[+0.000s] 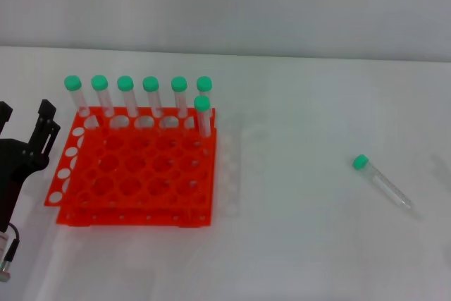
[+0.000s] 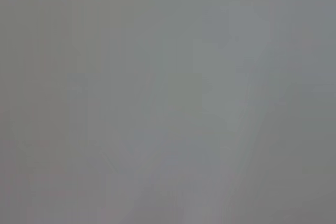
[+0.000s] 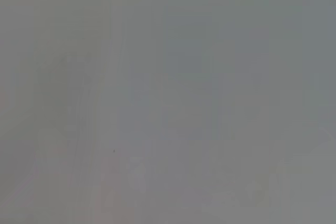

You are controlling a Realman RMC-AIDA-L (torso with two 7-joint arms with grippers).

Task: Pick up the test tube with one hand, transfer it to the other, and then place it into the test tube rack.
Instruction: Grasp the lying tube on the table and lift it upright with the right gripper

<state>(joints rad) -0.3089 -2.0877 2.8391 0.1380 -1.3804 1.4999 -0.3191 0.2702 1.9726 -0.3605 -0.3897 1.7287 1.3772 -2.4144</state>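
The test tube [image 1: 382, 182] lies on its side on the white table [image 1: 296, 244] at the right, its green cap pointing to the back left. The orange-red test tube rack [image 1: 134, 174] stands at the left and holds several green-capped tubes [image 1: 151, 96] along its back row, plus one [image 1: 203, 114] at the back right corner. My left gripper [image 1: 25, 116] is at the far left edge beside the rack, open and empty. My right gripper is out of view. Both wrist views show only plain grey.
A grey wall [image 1: 225, 5] runs behind the table's back edge. Bare white table lies between the rack and the lying tube. A grey cable end [image 1: 7, 259] hangs below the left gripper.
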